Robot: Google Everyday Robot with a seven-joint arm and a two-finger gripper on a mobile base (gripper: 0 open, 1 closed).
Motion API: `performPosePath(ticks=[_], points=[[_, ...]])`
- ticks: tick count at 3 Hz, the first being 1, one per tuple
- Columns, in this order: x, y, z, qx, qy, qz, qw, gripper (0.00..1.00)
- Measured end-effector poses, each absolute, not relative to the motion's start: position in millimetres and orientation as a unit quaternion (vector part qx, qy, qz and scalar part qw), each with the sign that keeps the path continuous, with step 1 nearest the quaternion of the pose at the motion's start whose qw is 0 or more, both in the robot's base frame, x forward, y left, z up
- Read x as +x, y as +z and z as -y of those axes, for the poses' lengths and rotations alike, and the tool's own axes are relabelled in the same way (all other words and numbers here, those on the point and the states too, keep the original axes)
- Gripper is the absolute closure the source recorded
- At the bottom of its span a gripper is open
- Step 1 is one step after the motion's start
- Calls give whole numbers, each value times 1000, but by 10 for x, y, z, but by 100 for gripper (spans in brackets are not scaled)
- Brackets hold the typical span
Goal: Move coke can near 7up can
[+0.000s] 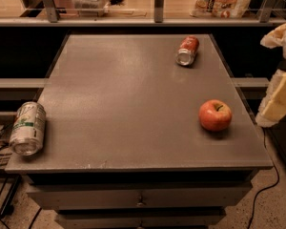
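coke can (187, 50) lies near far right corner, 7up can (27, 128) at near left corner; gripper (277, 95) past right edge, open.

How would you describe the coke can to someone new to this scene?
On the grey table, look at the far right corner, beyond the gripper beside the right edge. The coke can lies there on its side: red with a silver end, unlike the round apple and the white-green 7up can at the left edge.
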State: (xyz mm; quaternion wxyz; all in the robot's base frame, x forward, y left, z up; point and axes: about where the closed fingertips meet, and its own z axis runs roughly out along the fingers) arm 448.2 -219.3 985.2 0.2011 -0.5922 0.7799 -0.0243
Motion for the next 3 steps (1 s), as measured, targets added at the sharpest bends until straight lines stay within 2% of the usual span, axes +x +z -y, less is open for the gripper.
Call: performPosePath(ticks=[2,3], points=[[5111,10099,1991,-571,7,-758,315,0],[5111,10099,1990,-571,7,-758,315,0]])
